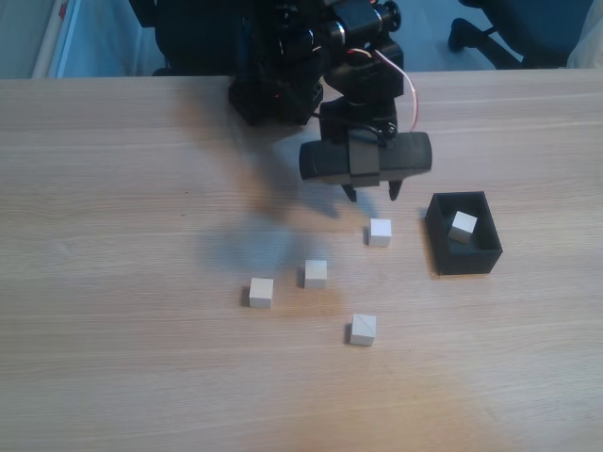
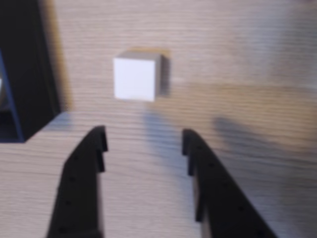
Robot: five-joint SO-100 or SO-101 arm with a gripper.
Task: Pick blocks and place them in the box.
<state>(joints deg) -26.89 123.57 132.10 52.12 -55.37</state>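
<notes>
Hovering: black two-finger gripper [image 1: 371,194], fingers apart and empty, above nearest small white matte cube [image 1: 380,232] on wooden surface [image 1: 113,282], just beside black open-topped box [image 1: 465,262]. Next: descend, straddle, close.

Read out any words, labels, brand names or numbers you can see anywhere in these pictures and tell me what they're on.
None: no readable text in either view.
The white blocks, such as the one nearest the box, have plain faces.
The black box carries no label.
The gripper and its fingers show no marking.
</notes>
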